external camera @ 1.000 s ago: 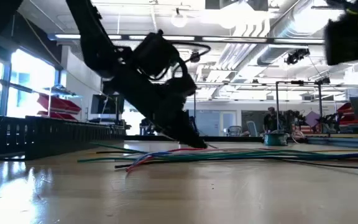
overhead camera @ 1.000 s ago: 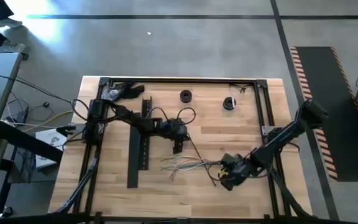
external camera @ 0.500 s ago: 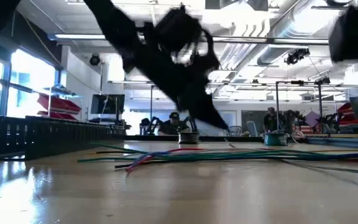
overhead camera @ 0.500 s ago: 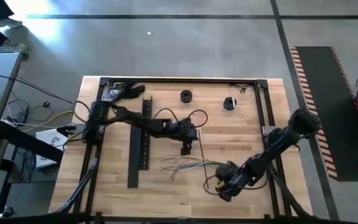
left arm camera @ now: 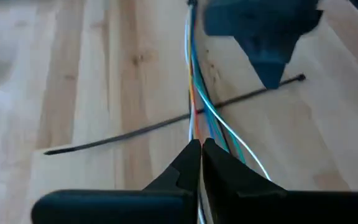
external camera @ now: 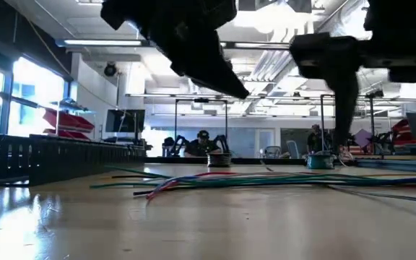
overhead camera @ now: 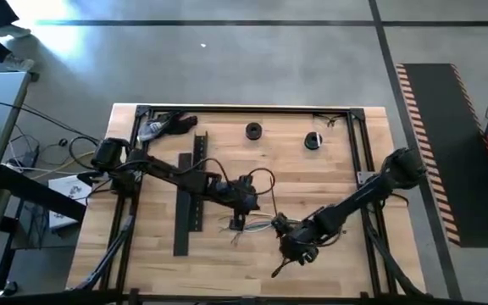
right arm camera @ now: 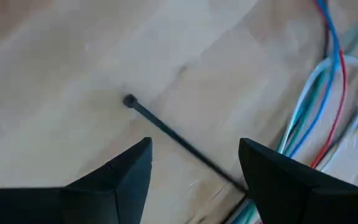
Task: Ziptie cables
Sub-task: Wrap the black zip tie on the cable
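Two dark robot arms meet near the middle of the pale wooden tabletop (overhead camera: 329,182), and between them we see the cables (left arm camera: 207,109), a loose bundle of thin white, blue, red and greenish wires lying flat on the wood, a little toward the near edge.

We find the left gripper (left arm camera: 201,155) directly above one end of the bundle, its two dark fingers pressed together with nothing between them. The wires run straight away from its tips, so their long axis lines up with the way this gripper points.

A thin black zip tie (left arm camera: 166,121) lies across the wires, passing beneath them, with its small square head (right arm camera: 129,101) on bare wood toward the right arm. We see the right gripper (right arm camera: 194,165) poised over that head end, its fingers spread wide and empty, the strap running out from between them toward the wires. We judge the right gripper the nearer one to the tie's head, and the coming move likely turns on closing over that strap.

A long black slotted channel bar (overhead camera: 189,199) lies toward the left edge, well clear. Two small round black objects (overhead camera: 253,130) sit near the far edge. In the low view both arms hang above the wires, and nothing stands between either gripper and the bundle.
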Robot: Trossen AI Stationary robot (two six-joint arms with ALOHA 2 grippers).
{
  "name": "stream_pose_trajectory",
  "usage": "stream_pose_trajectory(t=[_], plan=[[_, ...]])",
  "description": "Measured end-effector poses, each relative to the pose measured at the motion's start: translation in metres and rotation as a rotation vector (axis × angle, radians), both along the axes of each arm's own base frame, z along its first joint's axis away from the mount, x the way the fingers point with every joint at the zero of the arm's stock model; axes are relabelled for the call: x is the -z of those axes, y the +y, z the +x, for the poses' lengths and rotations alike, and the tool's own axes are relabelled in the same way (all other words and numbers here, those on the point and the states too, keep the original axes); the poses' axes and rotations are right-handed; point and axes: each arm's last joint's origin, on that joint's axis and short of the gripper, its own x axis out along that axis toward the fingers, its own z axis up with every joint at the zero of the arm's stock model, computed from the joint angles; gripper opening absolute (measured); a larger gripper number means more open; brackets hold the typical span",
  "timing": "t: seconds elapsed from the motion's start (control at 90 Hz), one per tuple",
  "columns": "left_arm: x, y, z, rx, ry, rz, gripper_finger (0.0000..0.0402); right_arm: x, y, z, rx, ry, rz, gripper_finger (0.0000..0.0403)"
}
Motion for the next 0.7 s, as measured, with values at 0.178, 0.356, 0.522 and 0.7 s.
stream_pose_trajectory(t=[0.178, 0.356, 0.522, 0.7], plan=[[0.003, -0.003, -0.002, -0.021, 0.028, 0.029, 0.0000, 0.014, 0.007, 0.009, -0.218, 0.043, -0.085, 0.0210], [0.004, -0.002, -0.003, -0.033, 0.034, 0.020, 0.0000, 0.024, 0.009, 0.013, -0.249, 0.070, -0.088, 0.0153], [0.003, -0.002, -0.002, -0.033, 0.028, 0.019, 0.0000, 0.026, 0.007, 0.014, -0.241, 0.084, -0.079, 0.0078], [0.003, -0.004, -0.002, -0.030, 0.025, 0.019, 0.0000, 0.027, 0.006, 0.017, -0.188, 0.061, -0.061, 0.0007]])
